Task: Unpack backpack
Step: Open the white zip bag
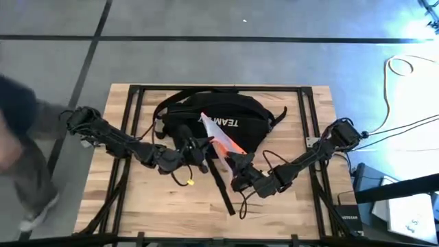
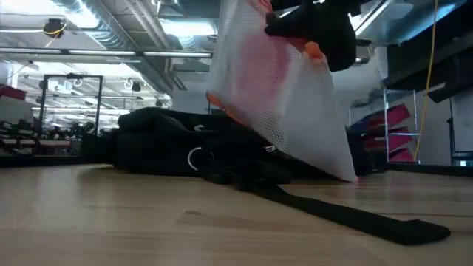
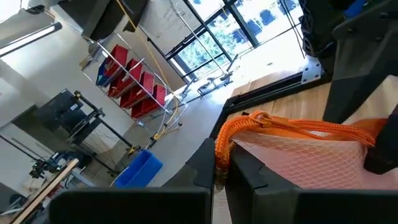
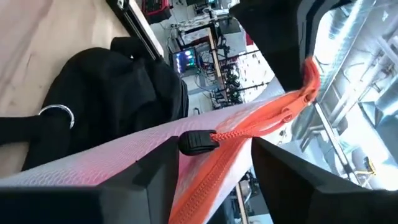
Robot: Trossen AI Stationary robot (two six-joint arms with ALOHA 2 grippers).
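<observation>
Only the left pincer (image 1: pixel 204 144) pinches a translucent mesh pouch (image 2: pixel 284 103) with orange zipper trim, lifted above the soft black backpack (image 1: pixel 226 120) near the desk's (image 1: pixel 288 206) far edge.

Overhead, table-level (wrists close), backpack (image 1: pixel 212 116) shared

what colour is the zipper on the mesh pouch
Orange, on the zipper of the white mesh pouch; clearest in the right wrist view.

Two dark jointed arms, black cabling
</observation>
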